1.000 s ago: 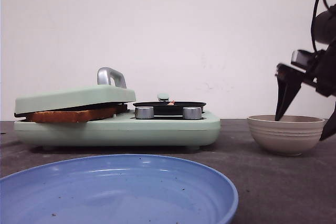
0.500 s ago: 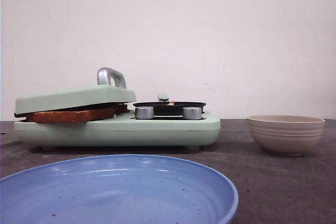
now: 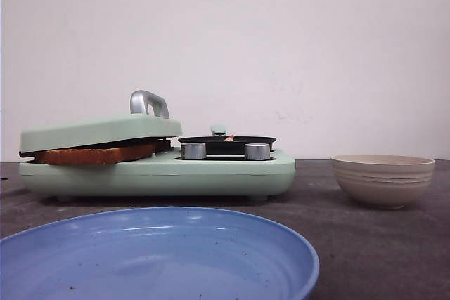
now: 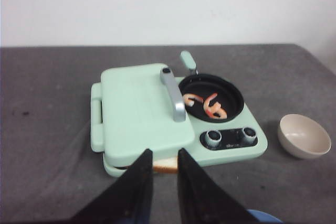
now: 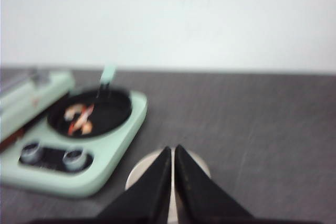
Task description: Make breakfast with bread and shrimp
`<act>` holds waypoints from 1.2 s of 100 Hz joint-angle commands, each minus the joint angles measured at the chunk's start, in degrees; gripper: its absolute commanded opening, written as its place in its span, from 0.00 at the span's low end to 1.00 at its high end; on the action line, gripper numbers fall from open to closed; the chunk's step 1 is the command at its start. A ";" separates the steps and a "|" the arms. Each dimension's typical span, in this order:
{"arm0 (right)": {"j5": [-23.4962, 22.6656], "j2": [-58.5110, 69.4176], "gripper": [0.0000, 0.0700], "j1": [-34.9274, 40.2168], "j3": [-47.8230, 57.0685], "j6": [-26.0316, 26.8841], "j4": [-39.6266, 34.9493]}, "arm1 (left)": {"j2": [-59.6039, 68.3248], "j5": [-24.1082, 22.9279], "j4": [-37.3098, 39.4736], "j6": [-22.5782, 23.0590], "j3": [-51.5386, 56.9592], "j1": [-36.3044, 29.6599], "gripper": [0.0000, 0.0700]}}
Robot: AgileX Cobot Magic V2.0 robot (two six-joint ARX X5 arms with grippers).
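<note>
The bread (image 3: 95, 154) lies in the mint-green sandwich maker (image 3: 211, 173) under its lowered lid (image 3: 98, 131). One crust edge (image 4: 167, 167) sticks out at the front. The shrimp (image 4: 207, 104) are pinkish-orange pieces in the maker's black pan (image 4: 231, 90), also visible in the right wrist view (image 5: 79, 118). My left gripper (image 4: 165, 153) hovers above the maker's front edge, slightly open and empty. My right gripper (image 5: 172, 149) is shut and empty, high above the beige bowl (image 5: 137, 174). Neither gripper shows in the front view.
The beige bowl (image 3: 383, 179) stands to the right of the sandwich maker. A blue plate (image 3: 158, 258) sits at the front of the dark table. The lid has a silver handle (image 3: 148, 102), and two knobs (image 3: 193, 150) sit on the maker's front.
My right gripper, which was open at the bowl's rim, has risen out of the front view. The sandwich maker, bowl and plate have not moved.
</note>
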 commanded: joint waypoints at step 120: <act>1.84 -0.39 0.00 0.07 0.48 10.49 52.28 | -1.60 0.02 0.66 -1.99 0.39 -0.22 0.00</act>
